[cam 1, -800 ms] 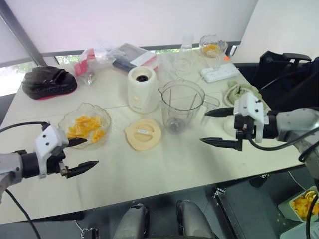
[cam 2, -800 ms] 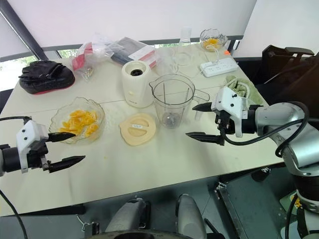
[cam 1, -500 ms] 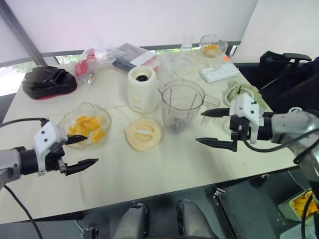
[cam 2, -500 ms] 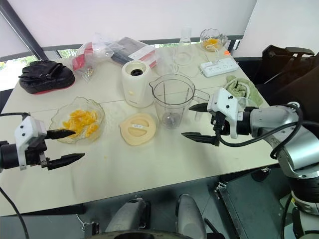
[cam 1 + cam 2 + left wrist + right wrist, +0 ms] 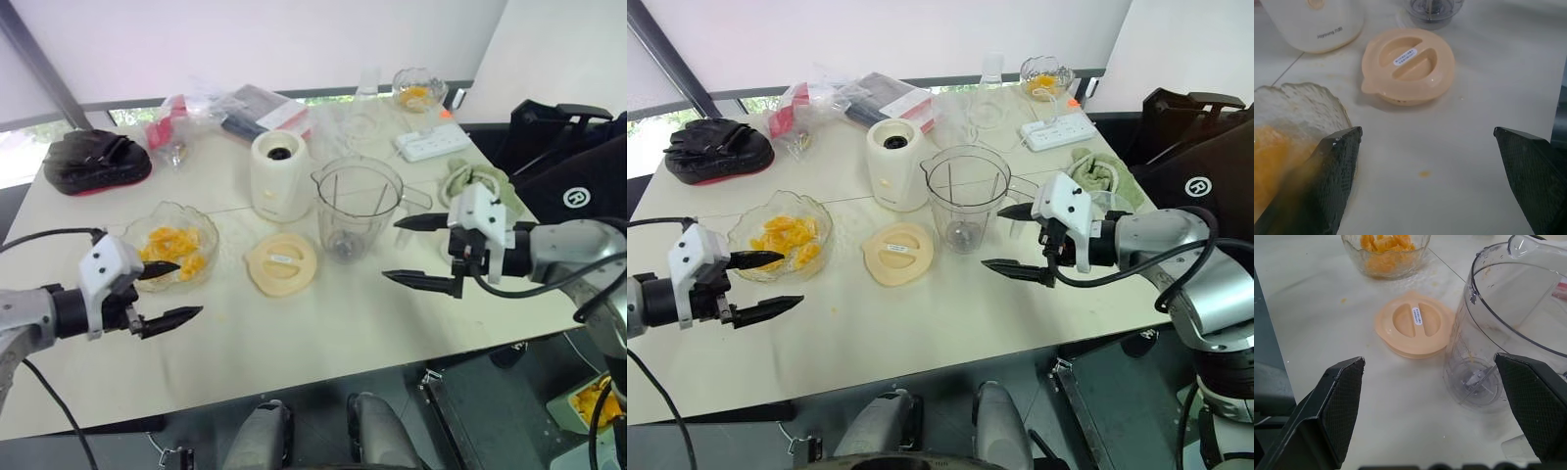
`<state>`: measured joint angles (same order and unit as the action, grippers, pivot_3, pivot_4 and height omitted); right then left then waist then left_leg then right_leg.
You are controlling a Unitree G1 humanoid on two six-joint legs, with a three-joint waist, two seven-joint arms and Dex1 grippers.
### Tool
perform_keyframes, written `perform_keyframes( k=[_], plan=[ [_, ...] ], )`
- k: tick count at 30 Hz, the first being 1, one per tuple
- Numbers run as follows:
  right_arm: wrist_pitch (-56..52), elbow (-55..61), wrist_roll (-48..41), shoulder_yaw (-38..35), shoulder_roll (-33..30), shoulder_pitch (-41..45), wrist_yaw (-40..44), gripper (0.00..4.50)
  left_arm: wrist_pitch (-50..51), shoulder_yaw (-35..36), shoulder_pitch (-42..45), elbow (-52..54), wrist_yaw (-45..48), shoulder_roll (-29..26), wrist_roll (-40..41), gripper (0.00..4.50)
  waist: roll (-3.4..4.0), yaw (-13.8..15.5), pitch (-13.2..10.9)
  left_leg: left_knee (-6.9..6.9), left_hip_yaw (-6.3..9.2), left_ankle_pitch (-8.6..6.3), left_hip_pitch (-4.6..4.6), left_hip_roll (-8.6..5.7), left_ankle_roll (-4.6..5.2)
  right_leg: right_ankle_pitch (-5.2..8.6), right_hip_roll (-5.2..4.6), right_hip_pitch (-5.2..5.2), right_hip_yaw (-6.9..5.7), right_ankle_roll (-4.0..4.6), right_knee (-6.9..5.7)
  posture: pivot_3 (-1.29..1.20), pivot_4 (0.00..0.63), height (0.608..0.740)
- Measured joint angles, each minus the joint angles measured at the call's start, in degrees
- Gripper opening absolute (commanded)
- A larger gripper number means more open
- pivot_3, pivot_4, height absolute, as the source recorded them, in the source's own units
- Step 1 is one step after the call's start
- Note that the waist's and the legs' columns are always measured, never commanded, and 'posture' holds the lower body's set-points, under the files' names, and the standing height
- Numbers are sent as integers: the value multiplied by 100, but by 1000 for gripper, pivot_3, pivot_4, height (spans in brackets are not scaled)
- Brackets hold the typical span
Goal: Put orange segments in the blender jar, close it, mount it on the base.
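Note:
A glass bowl (image 5: 167,253) of orange segments sits at the table's left. The clear blender jar (image 5: 355,206) stands upright and empty at the middle, with its peach lid (image 5: 281,262) lying flat to the left of it and the cream base (image 5: 279,176) behind it to the left. My left gripper (image 5: 189,289) is open just in front of the bowl, its upper finger at the rim. My right gripper (image 5: 391,250) is open to the right of the jar, close to it and apart from it. The right wrist view shows the jar (image 5: 1518,323), the lid (image 5: 1415,323) and the bowl (image 5: 1386,254).
A black bag (image 5: 96,162) lies at the back left, with plastic packets (image 5: 196,113) beside it. A white power strip (image 5: 431,143), a second glass dish (image 5: 419,90) of orange and a green cloth (image 5: 473,181) are at the back right. Bare table lies in front of the lid.
My left gripper has moved a little right, toward the bowl's front rim. My right gripper has edged left, closer to the jar. Both stay open.

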<state>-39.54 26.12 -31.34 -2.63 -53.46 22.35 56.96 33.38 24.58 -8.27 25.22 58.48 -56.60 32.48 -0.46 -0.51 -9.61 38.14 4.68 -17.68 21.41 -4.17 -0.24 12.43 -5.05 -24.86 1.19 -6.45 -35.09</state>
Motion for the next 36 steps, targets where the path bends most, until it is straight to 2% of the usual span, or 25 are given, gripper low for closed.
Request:
perform_keyframes(
  k=[9, 17, 20, 22, 25, 28, 36],
  plan=[
    [-10, 153, -28, 38, 79, -46, -164, 4445, -75, -218, 819, -890, -336, 42, -253, 4500, -1, 7, -3, 0, 0, 0, 0, 0, 0, -6, 2, -1, -2, -10, 0, 0, 150, 740],
    [0, 226, -3, 212, 197, -95, -324, 4445, -1191, -1321, 2442, -3018, -1162, 146, -1851, 4500, -3, 20, -4, 0, 1, 0, 3, -6, 0, -7, 2, -5, -4, -13, -2, 0, 150, 740],
    [5, 232, 61, 259, 306, -96, -429, 4445, -1770, -1961, 3267, -4092, -1568, 545, -2580, 4500, -4, 63, -3, 1, -1, 1, 2, -11, 0, -8, 6, -6, -6, -14, -4, 0, 150, 740],
    [4, 244, 75, 291, 345, -106, -489, 4445, -2135, -2308, 3524, -4657, -1729, 771, -2941, 4500, -5, 80, -3, 1, -6, 1, 4, -11, 0, -8, 4, -11, -6, -14, -8, 0, 150, 740],
    [5, 287, 106, 302, 369, -169, -585, 4445, -2453, -2641, 3843, -5517, -1677, 1116, -3195, 4500, -11, 85, -2, 2, -9, 1, 16, -11, -1, -9, 4, -31, -6, -15, -17, 0, 150, 740],
    [4, 317, 131, 305, 397, -262, -674, 4445, -2540, -2835, 4070, -6122, -1414, 1225, -3311, 4500, -14, 87, -1, 2, -10, 3, 28, -11, -3, -9, 5, -46, -7, -15, -21, 0, 150, 740],
    [19, 488, 187, 303, 409, -524, -850, 4445, -1833, -2819, 4510, -6566, -728, 1232, -3238, 4500, -16, 108, 0, 12, -12, 1, 35, -12, 2, -9, 6, -47, -10, -15, -23, 0, 150, 740]
  ],
)
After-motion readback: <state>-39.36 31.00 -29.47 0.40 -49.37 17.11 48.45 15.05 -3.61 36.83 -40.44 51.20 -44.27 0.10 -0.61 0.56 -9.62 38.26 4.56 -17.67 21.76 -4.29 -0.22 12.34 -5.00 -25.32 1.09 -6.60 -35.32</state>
